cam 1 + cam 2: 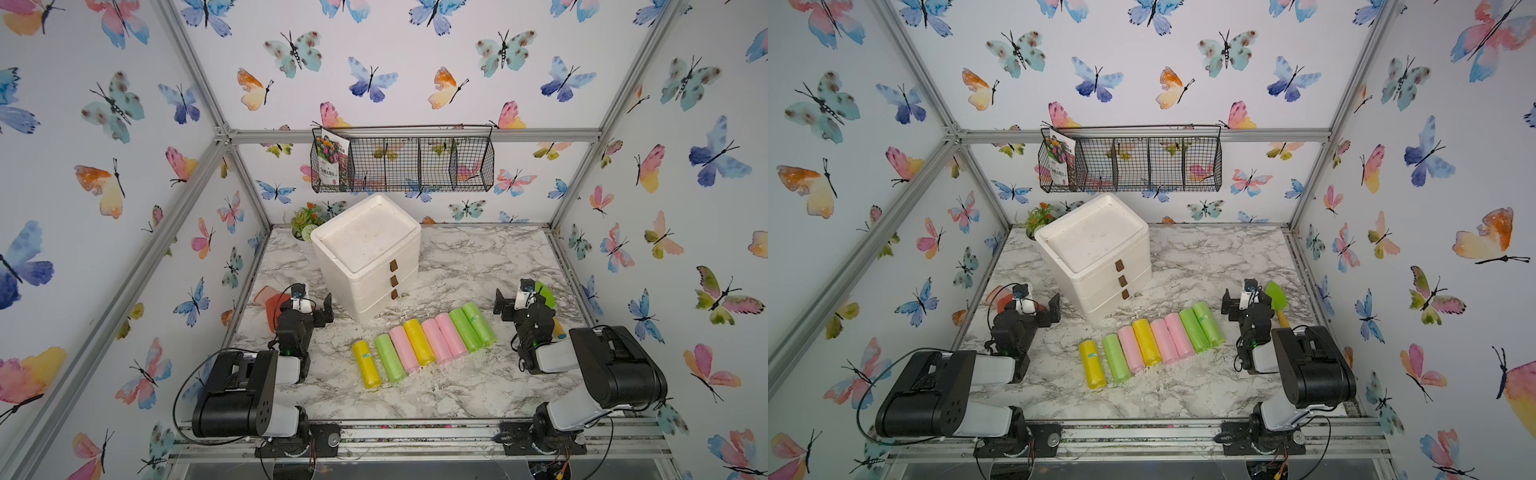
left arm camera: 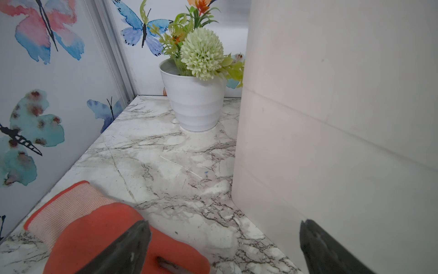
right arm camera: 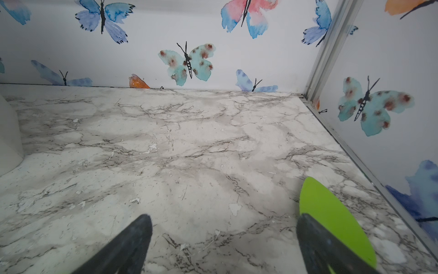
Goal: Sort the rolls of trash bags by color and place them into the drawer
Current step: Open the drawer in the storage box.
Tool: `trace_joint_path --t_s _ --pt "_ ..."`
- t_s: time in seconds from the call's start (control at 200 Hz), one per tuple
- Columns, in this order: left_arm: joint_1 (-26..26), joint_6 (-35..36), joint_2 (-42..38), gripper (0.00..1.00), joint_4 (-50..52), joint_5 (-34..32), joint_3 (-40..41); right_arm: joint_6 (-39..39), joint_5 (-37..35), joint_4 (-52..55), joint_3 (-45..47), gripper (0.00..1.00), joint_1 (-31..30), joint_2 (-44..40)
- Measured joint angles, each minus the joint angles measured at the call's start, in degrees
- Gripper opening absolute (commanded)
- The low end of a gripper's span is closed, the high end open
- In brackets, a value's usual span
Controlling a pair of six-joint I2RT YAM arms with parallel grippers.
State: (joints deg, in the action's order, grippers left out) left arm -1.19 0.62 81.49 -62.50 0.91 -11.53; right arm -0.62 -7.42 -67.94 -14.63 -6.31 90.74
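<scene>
In both top views the rolls of trash bags [image 1: 419,340] are lying in a row before the shut drawer unit [image 1: 374,257]; left gripper [image 2: 225,224] and right gripper [image 3: 224,216] are hanging wide open, empty. I'm planning on pulling a handle [image 1: 392,266] straight out first, then grabbing same-colour rolls

I see yellow, light green and pink rolls of trash bags [image 1: 419,341] on a grey-veined white marble table [image 1: 478,257]. The drawer unit [image 1: 365,241] is white.
</scene>
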Motion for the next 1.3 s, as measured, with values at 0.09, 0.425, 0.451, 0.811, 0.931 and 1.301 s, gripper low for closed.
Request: trace_joint_path --t_s 0.09,0.425,0.451,0.811,0.931,1.301 --pt "0.0 0.0 0.0 0.99 0.0 0.0 0.0 0.0 0.0 0.0 0.0 0.98 0.0 0.0" --pt "0.0 0.0 0.0 0.99 0.0 0.0 0.0 0.0 0.0 0.0 0.0 0.98 0.0 0.0" --pt "0.0 0.0 0.0 0.99 0.0 0.0 0.0 0.0 0.0 0.0 0.0 0.98 0.0 0.0" --pt "-2.8 -1.3 -5.6 0.98 9.6 -9.8 -4.1 0.0 0.0 0.2 0.0 0.98 0.0 0.0" --pt "-3.5 -2.1 -12.5 0.99 19.6 -11.3 -9.8 0.0 0.0 0.2 0.0 0.98 0.0 0.0" --pt "-3.7 -8.5 -25.4 0.99 55.5 -10.1 -33.7 1.2 -3.2 3.5 -0.8 0.98 0.0 -1.9"
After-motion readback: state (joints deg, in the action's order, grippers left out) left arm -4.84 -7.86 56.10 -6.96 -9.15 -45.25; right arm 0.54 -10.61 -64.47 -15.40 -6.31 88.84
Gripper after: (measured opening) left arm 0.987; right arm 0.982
